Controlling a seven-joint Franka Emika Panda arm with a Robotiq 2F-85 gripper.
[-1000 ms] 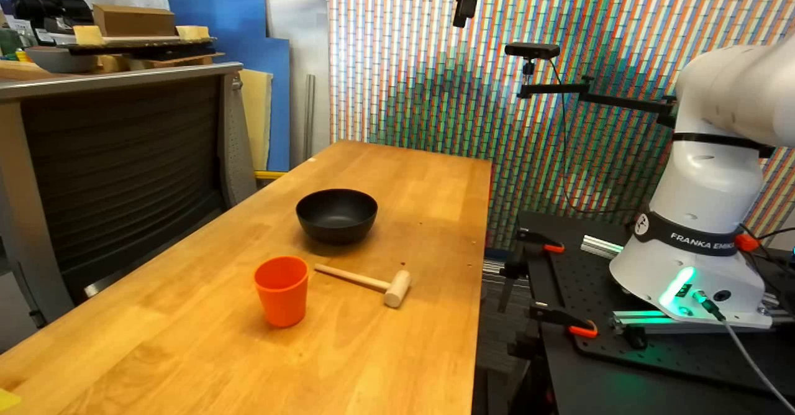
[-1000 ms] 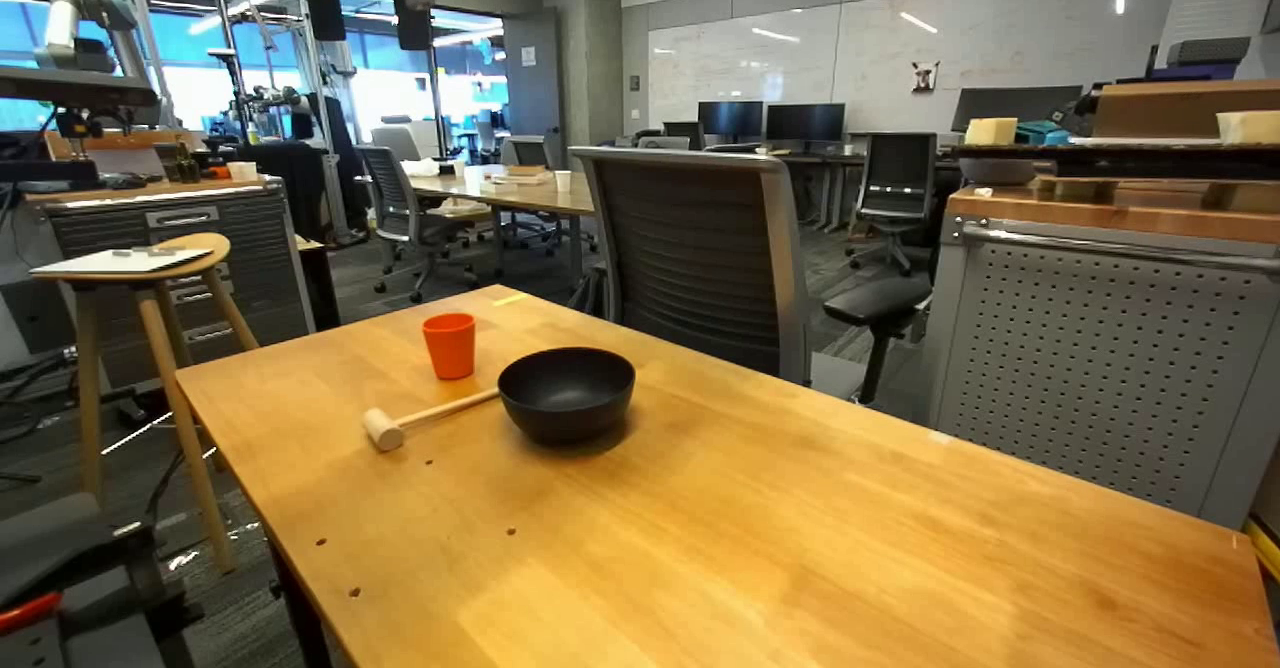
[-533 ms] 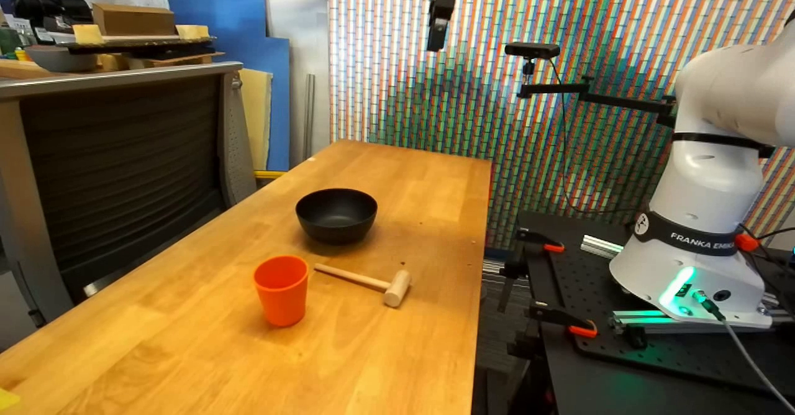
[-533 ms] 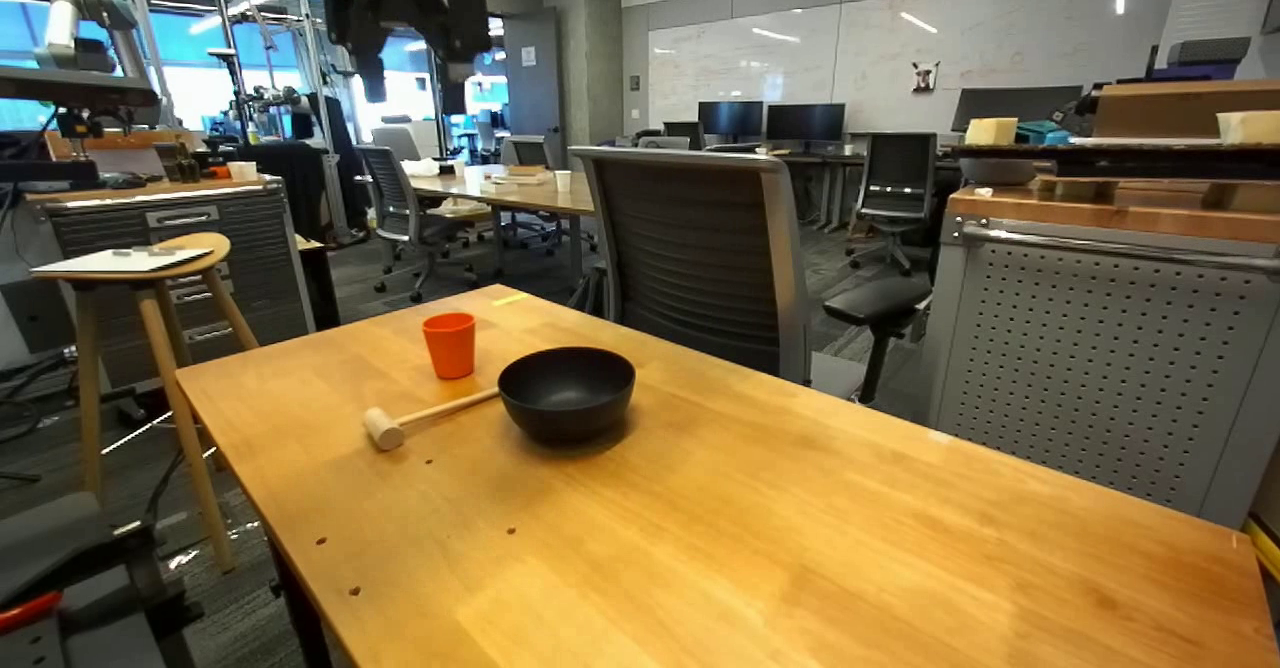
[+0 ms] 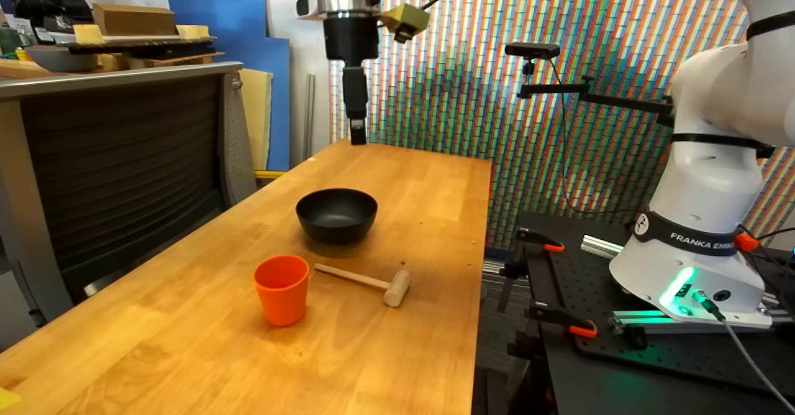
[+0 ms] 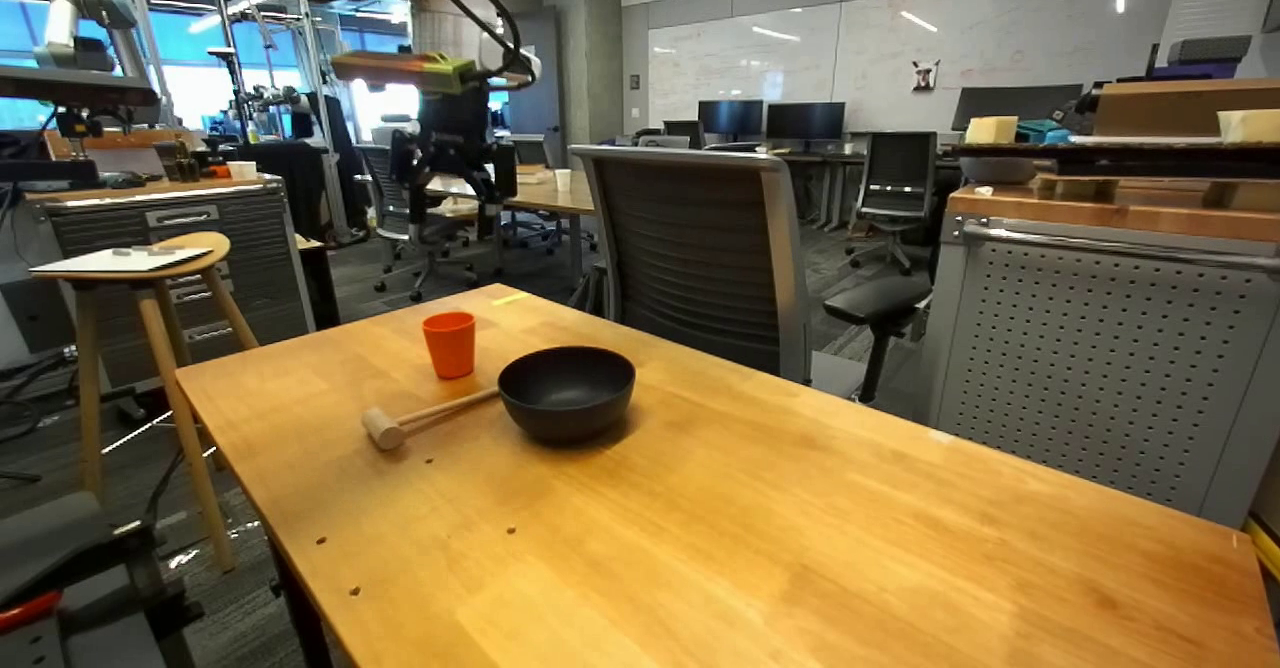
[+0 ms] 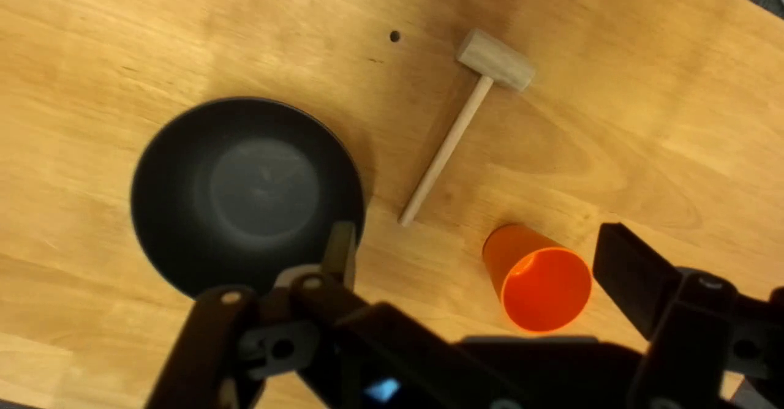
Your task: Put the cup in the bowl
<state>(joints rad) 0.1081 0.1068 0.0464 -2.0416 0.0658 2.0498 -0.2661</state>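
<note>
Cup point(image 5: 281, 300) upright on the table point(image 5: 397, 365), gripper point(image 7: 478, 247) released above

The cup, orange-red and plain, stands mouth up on the wooden table, outside the bowl point(image 6: 567, 398). The bowl, round and black, sits level near it, with a gap between the two in the wrist view. Into that gap points the handle of a small wooden mallet point(image 7: 446, 152), lying flat; its head rests farther out, toward the edge on the robot's side. In an exterior view the handle's end seems to meet the bowl, but the wrist view shows wood between them.

The gripper hangs pointing down, well above all three, its fingers point(image 7: 634, 280) spread wide and holding nothing. In the wrist view the cup appears between the fingers, and one finger overlaps the bowl's rim; both exterior views put the fingers up in the air. A yellow block point(image 5: 405, 20) with cables sits beside the wrist.

The white arm point(image 5: 695, 173) rises from a black platform point(image 5: 621, 378) beside the table, a green light point(image 5: 677, 286) glowing low on it. Across the table stands a dark-backed chair point(image 6: 700, 268). Farther off are a grey perforated cabinet point(image 6: 1100, 368), a wooden stool point(image 6: 205, 245) bearing a white sheet point(image 6: 115, 262), two monitors point(image 6: 805, 121) and a long whiteboard point(image 6: 750, 78).
</note>
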